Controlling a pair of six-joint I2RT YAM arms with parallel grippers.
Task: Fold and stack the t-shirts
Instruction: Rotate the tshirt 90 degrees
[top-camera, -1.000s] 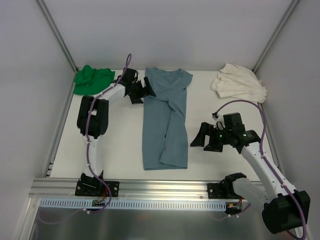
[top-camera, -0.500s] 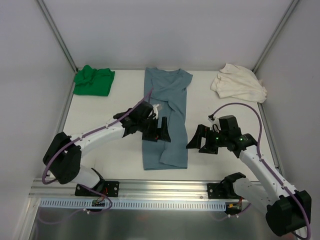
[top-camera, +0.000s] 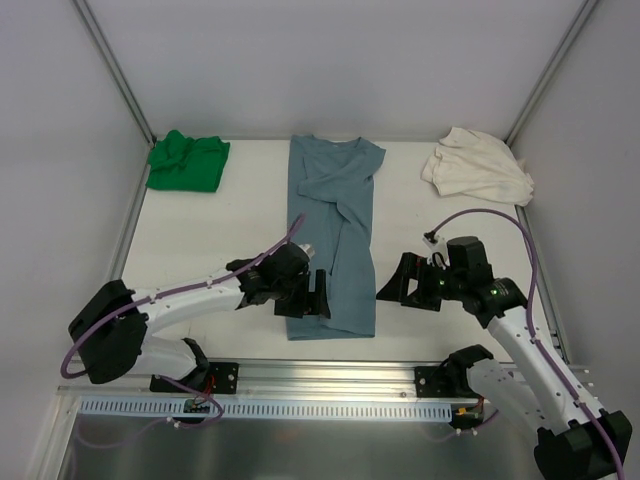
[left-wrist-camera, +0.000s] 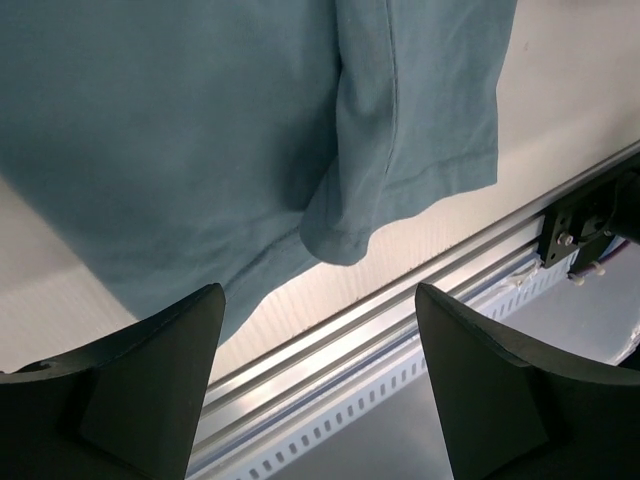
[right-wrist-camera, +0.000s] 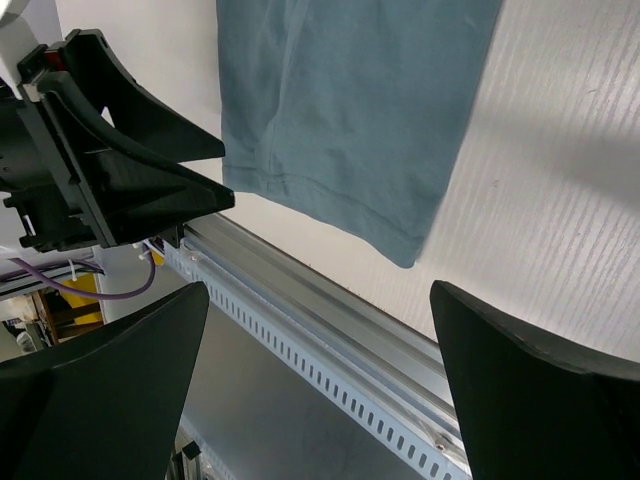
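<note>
The blue-grey t-shirt (top-camera: 333, 235) lies in a long folded strip down the middle of the table, hem toward the front; its hem shows in the left wrist view (left-wrist-camera: 330, 130) and the right wrist view (right-wrist-camera: 350, 110). My left gripper (top-camera: 312, 297) is open, low over the hem's left corner. My right gripper (top-camera: 394, 281) is open, just right of the hem's right corner, holding nothing. The green t-shirt (top-camera: 186, 160) is bunched at the back left. The cream-white t-shirt (top-camera: 476, 166) is bunched at the back right.
An aluminium rail (top-camera: 310, 377) runs along the table's front edge; it also shows in the left wrist view (left-wrist-camera: 400, 330) and the right wrist view (right-wrist-camera: 340, 350). Frame posts stand at the back corners. White table (top-camera: 230, 235) lies bare on both sides of the blue shirt.
My left arm has swung from the shirt's back left shoulder down to its front left hem corner. My right gripper has shifted slightly toward the front, staying beside the hem's right corner.
</note>
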